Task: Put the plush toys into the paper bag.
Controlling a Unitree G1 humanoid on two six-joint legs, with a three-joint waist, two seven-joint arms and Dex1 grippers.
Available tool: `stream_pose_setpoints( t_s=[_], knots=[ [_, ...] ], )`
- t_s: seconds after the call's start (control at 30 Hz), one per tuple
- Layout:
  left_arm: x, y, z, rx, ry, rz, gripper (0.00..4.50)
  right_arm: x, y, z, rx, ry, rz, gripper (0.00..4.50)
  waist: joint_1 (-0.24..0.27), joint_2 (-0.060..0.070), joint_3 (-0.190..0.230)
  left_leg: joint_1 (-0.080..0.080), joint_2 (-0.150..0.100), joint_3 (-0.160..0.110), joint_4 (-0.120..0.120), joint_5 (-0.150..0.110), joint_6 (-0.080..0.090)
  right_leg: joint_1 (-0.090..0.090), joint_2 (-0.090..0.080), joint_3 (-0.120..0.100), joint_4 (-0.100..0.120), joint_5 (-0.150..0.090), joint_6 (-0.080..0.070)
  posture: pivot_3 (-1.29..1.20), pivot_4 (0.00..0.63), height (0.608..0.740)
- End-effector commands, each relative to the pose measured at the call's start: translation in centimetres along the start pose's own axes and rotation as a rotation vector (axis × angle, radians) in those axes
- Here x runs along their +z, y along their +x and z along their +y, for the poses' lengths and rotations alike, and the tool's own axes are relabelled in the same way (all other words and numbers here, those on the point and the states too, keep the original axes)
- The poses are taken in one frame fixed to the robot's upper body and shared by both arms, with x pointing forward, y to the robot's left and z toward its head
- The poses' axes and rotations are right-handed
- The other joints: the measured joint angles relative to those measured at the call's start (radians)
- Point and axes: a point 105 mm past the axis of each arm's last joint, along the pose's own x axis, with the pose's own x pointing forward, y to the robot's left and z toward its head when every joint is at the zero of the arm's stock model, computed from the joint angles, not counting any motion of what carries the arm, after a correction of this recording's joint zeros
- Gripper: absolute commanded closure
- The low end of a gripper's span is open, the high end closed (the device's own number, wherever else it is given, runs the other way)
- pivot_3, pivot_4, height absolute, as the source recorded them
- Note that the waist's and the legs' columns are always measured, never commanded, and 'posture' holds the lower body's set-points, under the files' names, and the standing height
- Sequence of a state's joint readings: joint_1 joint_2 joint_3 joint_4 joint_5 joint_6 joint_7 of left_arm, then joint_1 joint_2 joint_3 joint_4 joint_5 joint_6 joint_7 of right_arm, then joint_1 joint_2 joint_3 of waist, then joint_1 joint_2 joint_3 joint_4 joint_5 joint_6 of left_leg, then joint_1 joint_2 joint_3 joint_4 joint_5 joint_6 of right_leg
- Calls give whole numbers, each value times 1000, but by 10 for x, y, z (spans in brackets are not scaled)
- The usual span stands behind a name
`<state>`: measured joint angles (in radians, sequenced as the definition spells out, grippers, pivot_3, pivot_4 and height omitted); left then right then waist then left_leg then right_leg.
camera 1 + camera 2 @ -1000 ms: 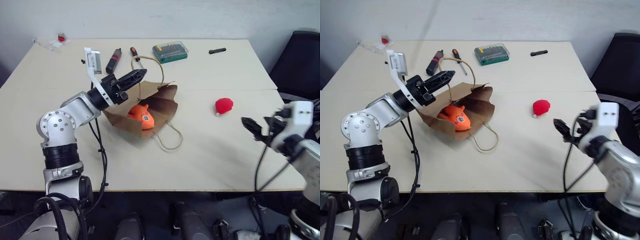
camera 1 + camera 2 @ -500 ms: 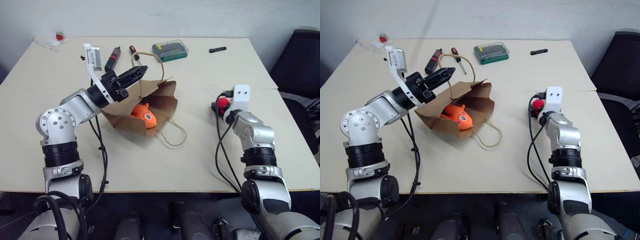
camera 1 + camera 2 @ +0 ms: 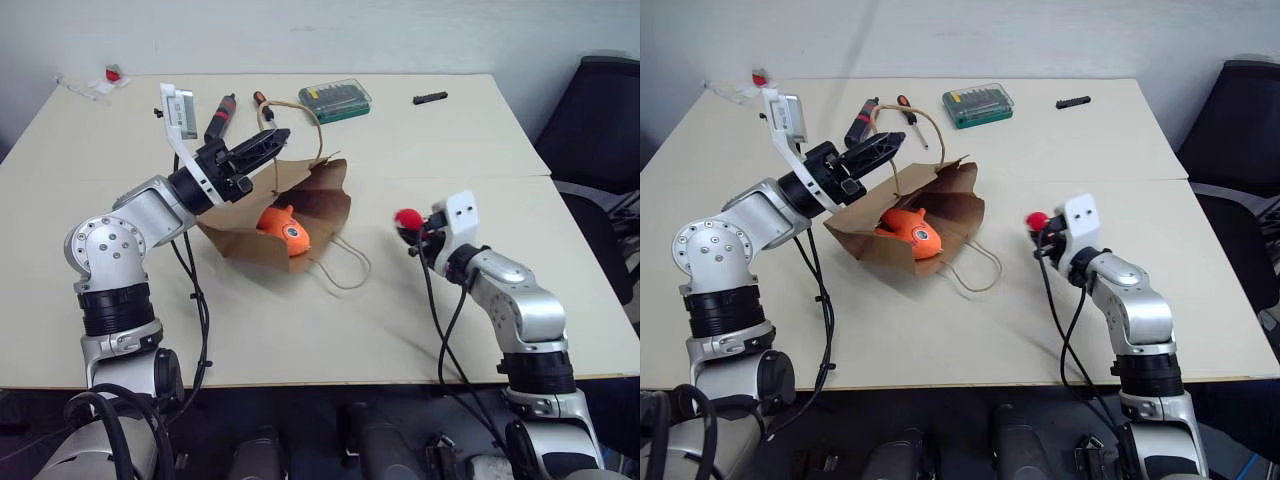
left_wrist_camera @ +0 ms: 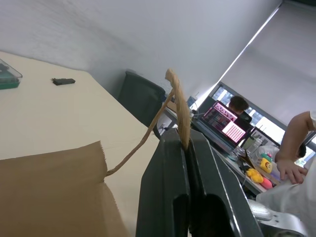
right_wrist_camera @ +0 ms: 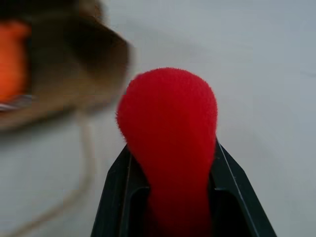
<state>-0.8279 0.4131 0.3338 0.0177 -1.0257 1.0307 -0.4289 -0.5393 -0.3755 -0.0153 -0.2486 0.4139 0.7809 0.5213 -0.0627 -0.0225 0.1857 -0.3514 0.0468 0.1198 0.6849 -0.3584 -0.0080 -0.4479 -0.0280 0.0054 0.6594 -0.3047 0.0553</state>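
No writing can be read. The right gripper [image 5: 168, 197] pinches the fuzzy red plush toy [image 3: 407, 219] above the smooth beige table [image 3: 300, 330]. At ten o'clock from it the brown paper bag [image 3: 320, 200] lies open with the orange fish plush toy [image 3: 283, 227] inside. The left gripper [image 3: 262, 147] is pressed together on the bag's tan handle [image 4: 177, 106]. Farther back lies a green bit case [image 3: 335, 100].

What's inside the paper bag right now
The orange fish toy lies in the open mouth of the paper bag, its face toward the opening. The bag's walls hide anything deeper inside.
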Motion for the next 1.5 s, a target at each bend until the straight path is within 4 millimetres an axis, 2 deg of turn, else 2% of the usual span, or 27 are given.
stream_pose_setpoints(
  t_s=[0.03,0.17,0.23,0.33,0.57,0.73,0.83,0.97,1.03,1.13,1.17,1.23,1.33,1.4,1.5],
  knots=[
    [7,1,-14,-54,37,-10,4500,24,24,49,191,-48,-12,3997,2,0,0,1,0,-1,0,1,-2,0,1,0,1,0,-2,0,150,740],
    [6,2,-18,-74,32,-6,4500,11,55,57,211,-107,87,3997,10,0,0,0,0,-3,0,3,-3,0,0,-3,1,0,-5,0,150,740],
    [6,2,-22,-92,29,-4,4500,4,71,52,176,-151,119,3997,13,0,0,-2,0,-4,0,3,-1,0,-1,-4,0,0,-5,0,150,740],
    [4,-3,-31,-128,39,16,4500,11,94,41,120,-119,94,3997,7,0,0,-3,-1,-4,0,2,1,0,-3,-5,0,0,-4,0,150,740],
    [0,-11,-30,-106,41,16,4500,16,116,36,136,43,79,3997,-1,0,0,-4,0,-5,-2,3,1,-1,-2,-6,1,0,-4,0,150,740],
    [2,-10,-27,-93,46,0,4500,0,133,16,9,79,122,3997,-3,0,0,-4,0,-5,-2,3,1,-1,-3,-6,2,0,-4,0,150,740],
    [3,-8,-24,-80,49,-8,4500,-7,137,11,-15,128,128,3059,-10,0,0,-4,0,-5,-2,3,1,-1,-3,-6,1,0,-4,0,150,740],
    [6,-10,-14,-32,58,-23,4500,8,136,17,38,164,61,1650,-19,0,0,-5,0,-5,-2,3,1,-1,-3,-6,1,0,-4,0,150,740],
    [8,-11,-10,-15,55,-36,4500,20,131,20,63,160,22,963,-22,0,0,-5,0,-5,-2,3,1,-1,-2,-6,1,0,-4,0,150,740],
    [9,-11,-7,-8,53,-43,4500,37,109,28,110,116,-22,26,-22,0,0,-5,1,-5,-3,3,1,-2,-2,-6,1,0,-4,0,150,740],
    [8,-11,-7,-9,54,-42,4500,41,98,31,125,101,-33,26,-20,0,0,-5,1,-5,-3,3,0,-2,-2,-6,1,0,-4,0,150,740],
    [8,-10,-7,-11,58,-40,4500,47,64,32,141,72,-46,26,-16,0,0,-5,1,-6,-3,3,0,-2,-3,-7,1,0,-4,0,150,740],
    [10,-8,-6,-10,57,-48,4500,45,19,31,133,53,-32,26,4,0,0,-7,0,-9,-3,3,0,-1,-4,-9,-1,0,-4,0,150,740],
    [12,-8,-5,-10,57,-51,4500,37,-12,26,92,73,5,26,12,0,0,-7,-1,-9,-2,3,0,-1,-4,-9,0,0,-4,0,150,740],
    [12,-6,-6,-18,56,-50,4500,15,-51,10,-38,205,57,26,23,-1,0,-6,-1,-10,-2,3,0,0,-4,-10,-1,0,-4,0,150,740]
  ],
)
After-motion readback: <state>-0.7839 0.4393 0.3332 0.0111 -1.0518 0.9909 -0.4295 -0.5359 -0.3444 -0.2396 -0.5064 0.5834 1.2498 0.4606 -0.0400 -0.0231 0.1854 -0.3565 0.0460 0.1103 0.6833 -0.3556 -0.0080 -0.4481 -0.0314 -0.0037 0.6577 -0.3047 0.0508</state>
